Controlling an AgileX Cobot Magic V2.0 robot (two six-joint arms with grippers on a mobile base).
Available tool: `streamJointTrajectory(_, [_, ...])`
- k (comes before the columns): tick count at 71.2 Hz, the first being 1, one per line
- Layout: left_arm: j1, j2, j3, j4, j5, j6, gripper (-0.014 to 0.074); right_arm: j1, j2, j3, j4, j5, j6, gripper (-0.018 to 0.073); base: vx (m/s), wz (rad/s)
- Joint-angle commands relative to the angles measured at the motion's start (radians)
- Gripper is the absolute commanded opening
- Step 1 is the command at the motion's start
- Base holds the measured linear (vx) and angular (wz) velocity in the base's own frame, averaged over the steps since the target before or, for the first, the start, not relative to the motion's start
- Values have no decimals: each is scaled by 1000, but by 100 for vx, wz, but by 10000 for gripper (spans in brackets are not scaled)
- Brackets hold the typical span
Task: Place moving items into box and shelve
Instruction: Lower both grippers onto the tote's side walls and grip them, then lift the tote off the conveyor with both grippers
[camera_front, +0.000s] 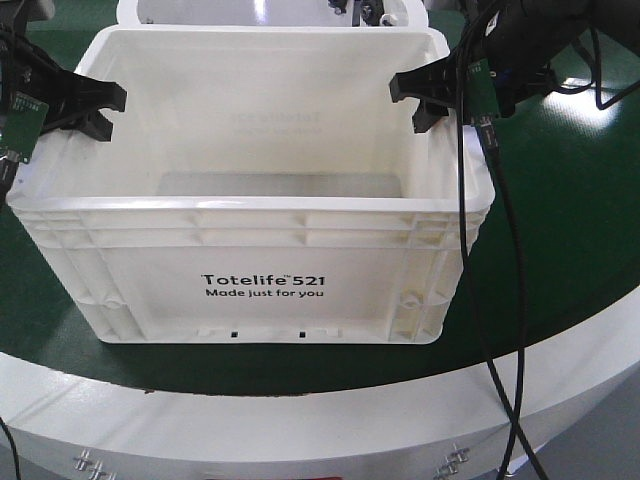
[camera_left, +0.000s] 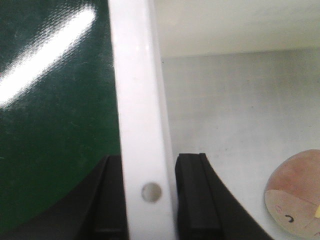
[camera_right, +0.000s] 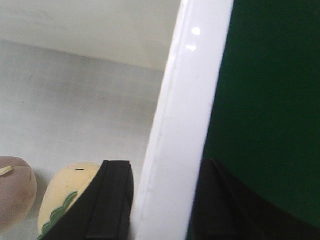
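The white box (camera_front: 260, 280), printed "Totelife 521 Made just for you", stands upright on the green counter (camera_front: 570, 250) with its open top facing up. The left end effector (camera_front: 105, 110) sits at the box's left rim and the right end effector (camera_front: 410, 103) at its right rim, both at the top edge and on opposite sides of the box.

In the left wrist view, the rim runs straight up between the two black fingers (camera_left: 192, 200), one inside the box and one outside over the counter. Both press against the wall, so this end effector is clamped on the rim. The pinkish ball (camera_left: 295, 197) with its cream patch lies on the box floor, inside the wall and off to the side of the inner finger, not touching it.

In the right wrist view, the fingers (camera_right: 112, 200) straddle the right wall the same way. The outer finger is dark against the counter, but it appears to be closed on the rim too. The yellow ball (camera_right: 62, 197) with its green stripe lies on the floor just beside the inner finger, and the pinkish ball is next to it, farther from the wall.

Black cables (camera_front: 490, 250) hang from the right arm past the box's right side.
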Motion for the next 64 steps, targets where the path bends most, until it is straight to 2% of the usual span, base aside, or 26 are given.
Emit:
streamJointTrajectory(1, [-2, -9, -12, -2, -24, 0, -29, 3, -37, -32, 22, -49, 9, -12, 0, 0])
streamJointTrajectory(15, [-2, -16, -12, -25, -38, 0, -27, 3, -37, -32, 22, -59, 6, -12, 0, 0])
streamJointTrajectory(24, [-2, -36, -15, -70, -59, 49, -27, 5, -40, -32, 25, -59, -19, -12, 0, 0])
streamJointTrajectory(32, [-2, -50, -36, -83, -62, 52, -27, 5, -58, -32, 31, -63, -31, -12, 0, 0])
streamJointTrajectory(64, [-2, -95, -129, -116, 0, 49, -21, 5, -163, -54, 26, -65, -31, -12, 0, 0])
